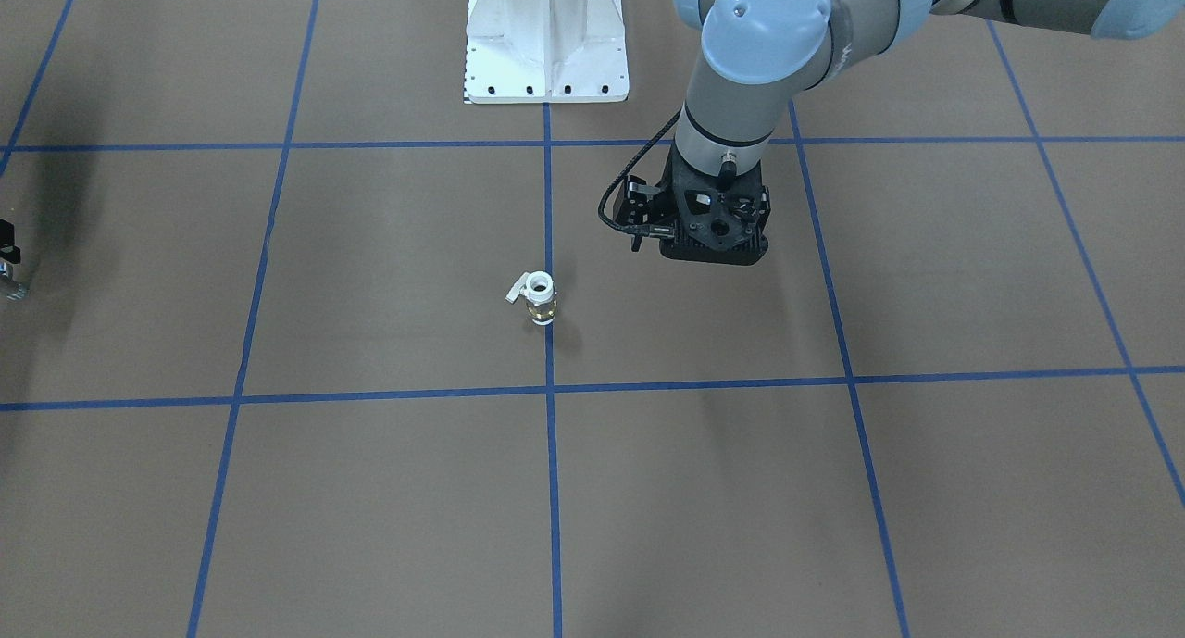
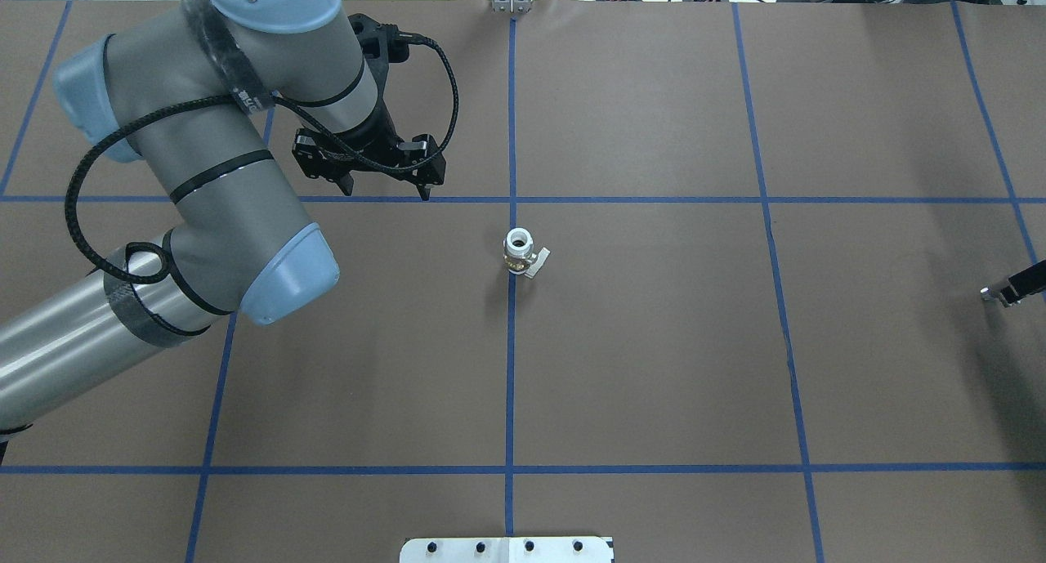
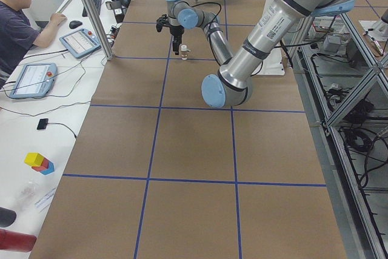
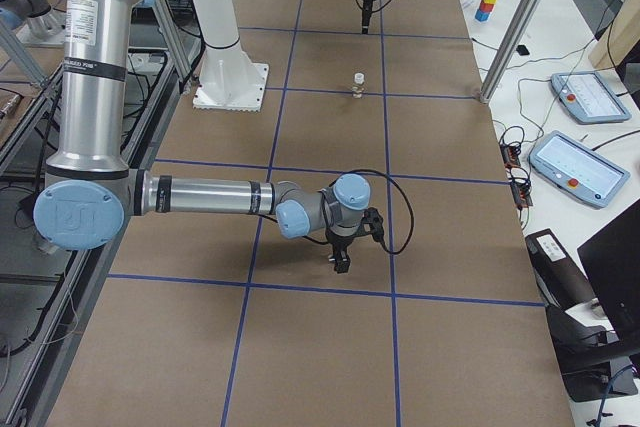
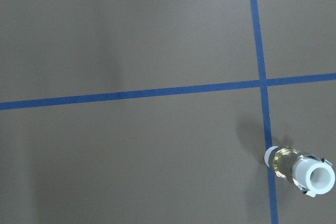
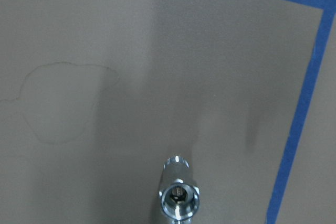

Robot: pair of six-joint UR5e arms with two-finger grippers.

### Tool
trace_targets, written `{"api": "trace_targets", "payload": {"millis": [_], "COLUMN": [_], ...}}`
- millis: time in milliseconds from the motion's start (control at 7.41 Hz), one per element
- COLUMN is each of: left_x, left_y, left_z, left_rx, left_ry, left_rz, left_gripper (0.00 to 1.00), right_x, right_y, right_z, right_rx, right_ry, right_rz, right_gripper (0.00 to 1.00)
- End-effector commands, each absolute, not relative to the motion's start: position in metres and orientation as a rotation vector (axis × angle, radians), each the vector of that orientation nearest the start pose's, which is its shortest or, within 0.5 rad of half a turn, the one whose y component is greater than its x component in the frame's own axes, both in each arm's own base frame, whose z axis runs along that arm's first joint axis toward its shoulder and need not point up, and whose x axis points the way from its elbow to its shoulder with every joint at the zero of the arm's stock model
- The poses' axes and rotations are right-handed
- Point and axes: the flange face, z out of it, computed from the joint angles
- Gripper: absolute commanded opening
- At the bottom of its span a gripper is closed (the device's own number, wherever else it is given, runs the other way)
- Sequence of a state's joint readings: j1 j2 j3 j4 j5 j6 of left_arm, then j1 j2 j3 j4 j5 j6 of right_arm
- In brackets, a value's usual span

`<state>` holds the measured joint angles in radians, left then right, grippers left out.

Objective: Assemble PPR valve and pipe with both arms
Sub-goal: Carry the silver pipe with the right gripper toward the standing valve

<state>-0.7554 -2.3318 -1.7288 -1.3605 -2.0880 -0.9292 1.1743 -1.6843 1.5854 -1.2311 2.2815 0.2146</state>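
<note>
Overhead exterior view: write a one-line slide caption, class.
PPR valve stands upright on the centre blue line; left gripper hovers beyond it, apart.

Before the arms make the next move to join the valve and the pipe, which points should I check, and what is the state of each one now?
1. PPR valve stands upright on the table, on the blue tape line: ok.
2. Valve's open white end faces up and nothing touches it: ok.
3. Left gripper is beside the valve, not above it, and holds nothing: not ok for grasping yet.
4. Pipe stands at the right gripper, on the table, and is not held: not ok for joining yet.
5. Right gripper is far from the valve, at the table's edge in the overhead view: not ok for joining yet.
6. Bore of pipe in line with valve end: cannot tell.
</note>
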Motion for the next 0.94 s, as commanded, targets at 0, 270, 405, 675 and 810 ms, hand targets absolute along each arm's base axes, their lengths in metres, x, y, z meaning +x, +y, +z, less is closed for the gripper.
{"api": "trace_targets", "payload": {"millis": [0,270,405,675,810], "left_x": [0.4272,0.4280,0.4281,0.4280,0.4289], "left_y": [-0.5158,-0.5152,-0.5150,-0.5152,-0.5144], "left_z": [0.1599,0.1609,0.1608,0.1609,0.1608], "left_rx": [0.064,0.062,0.061,0.062,0.060], "left_ry": [0.847,0.846,0.846,0.846,0.847], "left_rz": [0.078,0.079,0.079,0.079,0.079], "left_gripper": [1.00,1.00,1.00,1.00,1.00], "right_x": [-0.1249,-0.1265,-0.1286,-0.1308,-0.1339], "right_y": [-0.4538,-0.4537,-0.4533,-0.4526,-0.4542], "right_z": [0.6794,0.6810,0.6802,0.6807,0.6778], "right_rx": [-0.003,-0.007,-0.007,-0.009,-0.003], "right_ry": [-0.727,-0.726,-0.727,-0.729,-0.730], "right_rz": [-0.274,-0.276,-0.281,-0.288,-0.297], "right_gripper": [0.98,0.80,0.71,0.51,0.49]}}
